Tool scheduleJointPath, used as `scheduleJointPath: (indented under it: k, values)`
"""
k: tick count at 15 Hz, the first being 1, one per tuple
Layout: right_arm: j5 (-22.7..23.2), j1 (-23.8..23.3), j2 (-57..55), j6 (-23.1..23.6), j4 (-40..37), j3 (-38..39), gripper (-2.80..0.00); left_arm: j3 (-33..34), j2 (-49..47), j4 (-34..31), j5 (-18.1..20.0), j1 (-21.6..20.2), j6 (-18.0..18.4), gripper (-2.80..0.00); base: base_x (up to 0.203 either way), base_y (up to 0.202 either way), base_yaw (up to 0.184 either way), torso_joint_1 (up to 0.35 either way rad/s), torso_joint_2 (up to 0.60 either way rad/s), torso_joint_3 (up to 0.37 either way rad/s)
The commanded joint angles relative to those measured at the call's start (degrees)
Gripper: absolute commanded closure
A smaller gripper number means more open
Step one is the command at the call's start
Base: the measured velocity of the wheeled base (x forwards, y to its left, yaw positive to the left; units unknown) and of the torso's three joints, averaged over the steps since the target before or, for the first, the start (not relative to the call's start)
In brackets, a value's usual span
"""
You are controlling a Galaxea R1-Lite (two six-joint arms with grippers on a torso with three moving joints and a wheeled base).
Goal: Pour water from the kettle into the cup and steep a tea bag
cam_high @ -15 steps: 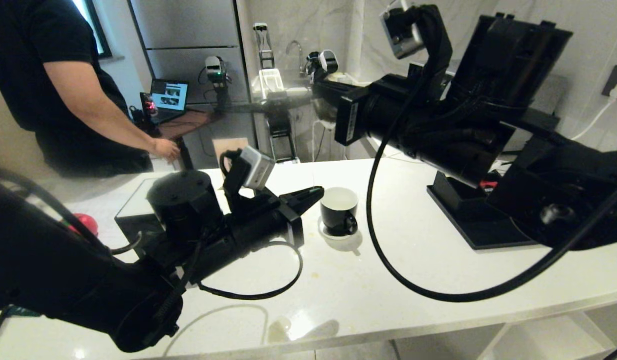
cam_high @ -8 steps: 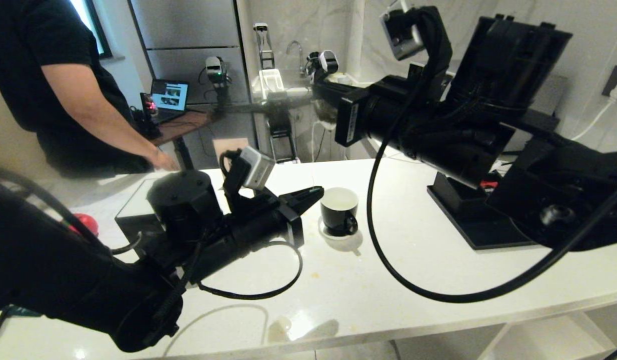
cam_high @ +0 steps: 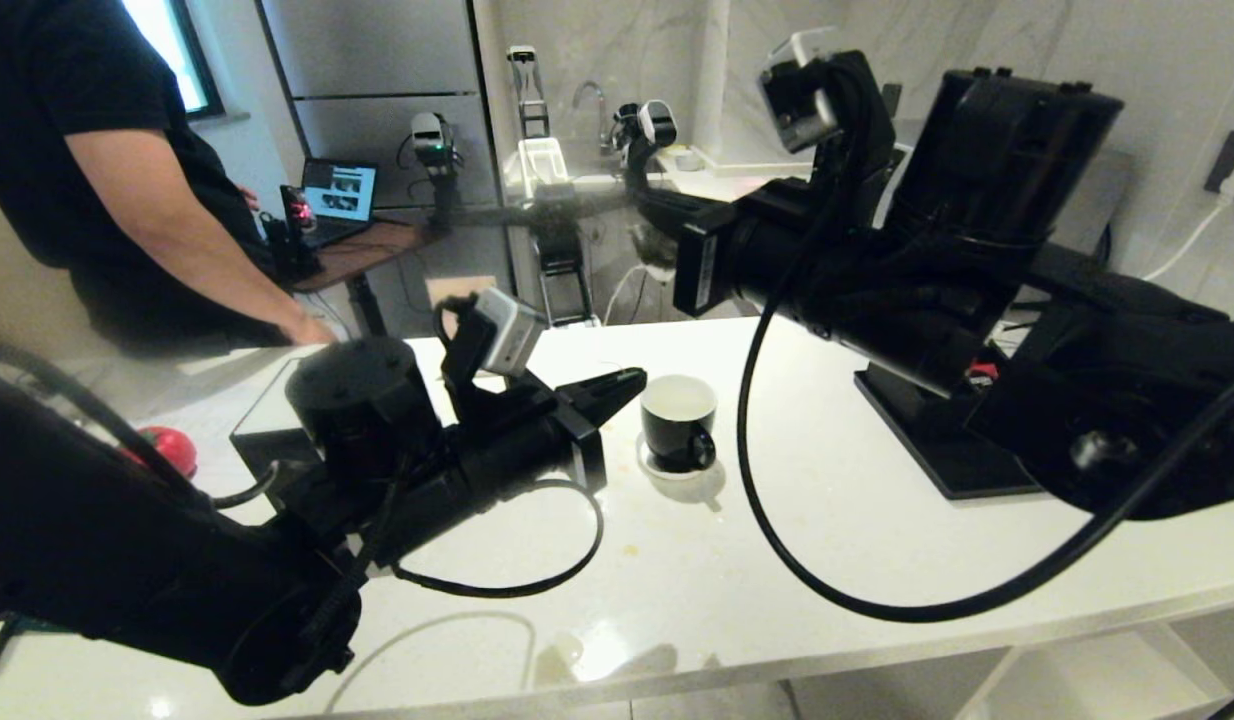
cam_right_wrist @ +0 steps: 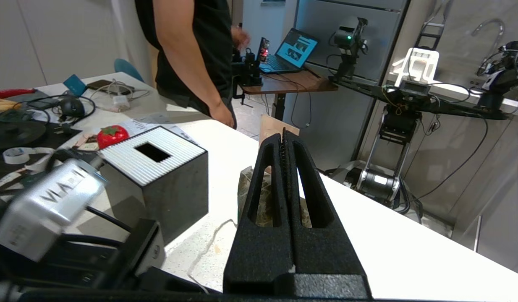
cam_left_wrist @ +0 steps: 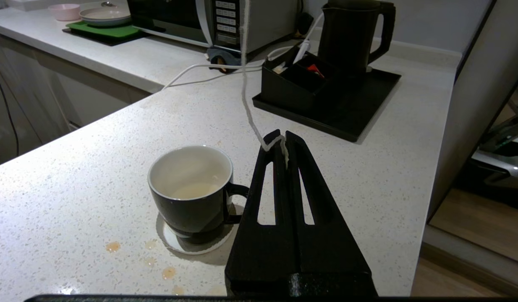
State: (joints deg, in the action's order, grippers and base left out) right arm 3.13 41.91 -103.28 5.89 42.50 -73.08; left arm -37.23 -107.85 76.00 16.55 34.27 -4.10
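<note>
The glossy black cup (cam_high: 679,420) (cam_left_wrist: 192,188) stands on a white coaster, a little pale liquid in its white inside. Just beside its handle my left gripper (cam_high: 632,380) (cam_left_wrist: 281,136) is shut on the end of the tea bag's thin white string (cam_left_wrist: 244,84), which climbs out of the left wrist view. Above the counter's far edge my right gripper (cam_high: 649,205) (cam_right_wrist: 284,136) is shut on the tea bag (cam_right_wrist: 246,193), whose pale pouch hangs behind its fingers. The matte black kettle (cam_left_wrist: 347,37) stands on a black tray (cam_left_wrist: 368,109); my right arm hides it in the head view.
A black cube box with a white slotted top (cam_right_wrist: 154,176) (cam_high: 267,410) sits by my left arm. A black organiser (cam_left_wrist: 292,84) shares the tray. A person (cam_high: 127,200) stands at the counter's far left. Brown drops (cam_left_wrist: 168,272) dot the counter near the cup.
My right arm has dipped a little with the tea bag. The person's hand is still down by the counter's edge. Left gripper and cup have not moved.
</note>
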Motion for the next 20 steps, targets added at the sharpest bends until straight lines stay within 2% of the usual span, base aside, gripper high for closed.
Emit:
scheduleJointPath:
  k: [1, 5, 14, 17, 20]
  values:
    - [0.1, -0.8, -0.1, 0.0, 1.4, 1.7, 0.00, 0.1, 0.4, 0.5, 0.1, -0.2, 0.0, 0.00, 0.000, 0.000, 0.000, 0.000, 0.00, 0.000]
    - [0.1, -2.6, -1.5, -1.2, 4.6, 2.6, 0.00, 0.2, 0.4, 0.5, 0.0, -0.3, 0.0, 0.00, 0.000, 0.000, 0.000, 0.000, 0.00, 0.000]
    - [0.0, -4.7, -1.7, -1.0, 5.3, 7.6, 0.00, 1.3, 0.8, 0.5, 0.1, -0.8, 0.0, 0.00, 0.000, 0.000, 0.000, 0.000, 0.00, 0.000]
    - [0.1, -5.3, -2.2, -1.4, 10.1, 10.7, 0.00, 1.3, 0.8, 0.5, 0.1, -0.8, 0.0, 0.00, 0.000, 0.000, 0.000, 0.000, 0.00, 0.000]
    - [0.1, -5.4, -2.4, -1.4, 11.1, 12.7, 0.00, 1.3, 0.8, 0.5, 0.1, -0.8, 0.0, 0.00, 0.000, 0.000, 0.000, 0.000, 0.00, 0.000]
